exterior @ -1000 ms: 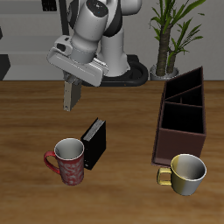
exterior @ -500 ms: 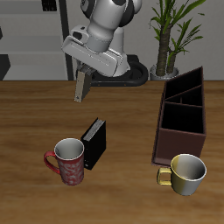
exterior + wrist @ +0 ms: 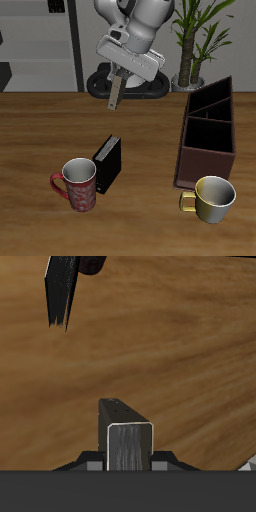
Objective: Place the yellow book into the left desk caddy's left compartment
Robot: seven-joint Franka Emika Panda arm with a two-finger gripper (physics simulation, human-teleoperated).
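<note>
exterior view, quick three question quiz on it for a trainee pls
1. True or false: the hand holds the yellow book in the air, clear of the table.
2. What stands just in front of the desk caddy, nearer the table's front edge? A a plate; B the yellow mug; C a bowl.
3. Fill in: the black book stands upright beside the ___ mug.

Key: 1 true; 2 B; 3 red, the red mug.
</note>
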